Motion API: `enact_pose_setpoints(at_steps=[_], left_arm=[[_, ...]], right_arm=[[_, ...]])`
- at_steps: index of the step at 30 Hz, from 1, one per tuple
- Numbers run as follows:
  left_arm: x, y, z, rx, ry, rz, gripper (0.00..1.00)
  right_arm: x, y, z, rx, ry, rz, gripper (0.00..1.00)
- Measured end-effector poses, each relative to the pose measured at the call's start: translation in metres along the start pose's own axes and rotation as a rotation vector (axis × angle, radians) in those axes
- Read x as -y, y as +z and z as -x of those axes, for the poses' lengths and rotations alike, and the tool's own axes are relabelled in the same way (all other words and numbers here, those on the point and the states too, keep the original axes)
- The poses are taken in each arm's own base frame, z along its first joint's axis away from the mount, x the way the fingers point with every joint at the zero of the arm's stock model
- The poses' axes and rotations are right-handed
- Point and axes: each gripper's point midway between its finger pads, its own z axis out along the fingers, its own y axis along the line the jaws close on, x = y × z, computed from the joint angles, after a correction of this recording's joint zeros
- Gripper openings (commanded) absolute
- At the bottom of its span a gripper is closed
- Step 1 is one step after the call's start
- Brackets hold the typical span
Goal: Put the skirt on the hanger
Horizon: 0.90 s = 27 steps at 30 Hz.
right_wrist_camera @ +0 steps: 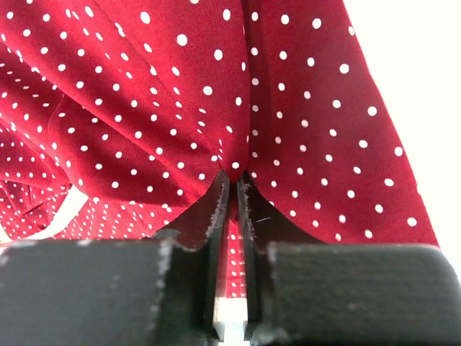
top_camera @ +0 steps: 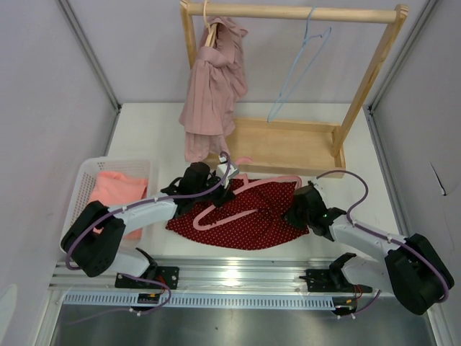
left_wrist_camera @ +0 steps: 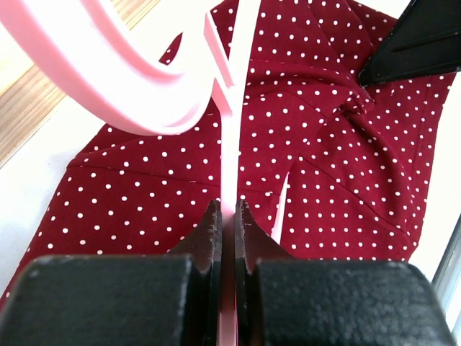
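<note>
Red skirt (top_camera: pixel 252 220) lies under the pink hanger (left_wrist_camera: pixel 229 130) my left fingers (left_wrist_camera: pixel 210 231) clamp; my right fingers (right_wrist_camera: pixel 216 202) pinch its right-of-frame edge.

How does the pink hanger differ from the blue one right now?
The pink hanger lies across the red skirt, pinched in the left hand; the blue hanger hangs free from the rack's rail. Pink looks thick, blue thin. Neither carries a garment.
</note>
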Motion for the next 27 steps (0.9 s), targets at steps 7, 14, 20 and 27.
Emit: enact_pose_setpoints(at_steps=[7,14,20,27], left_arm=[[-0.001,-0.002,0.002,0.003,0.008,0.009,0.00],[-0.002,-0.002,0.002,0.004,0.008,0.011,0.00],[-0.004,-0.002,0.007,0.023,0.013,0.015,0.00],[-0.009,0.000,0.007,0.027,0.014,0.041,0.00]], right_arm=[[0.005,-0.015,0.010,0.021,-0.004,-0.004,0.05],[0.013,-0.034,0.037,0.074,0.008,-0.017,0.04],[0.029,-0.047,0.057,0.091,0.028,-0.057,0.04],[0.036,-0.059,0.081,0.113,0.038,-0.081,0.05]])
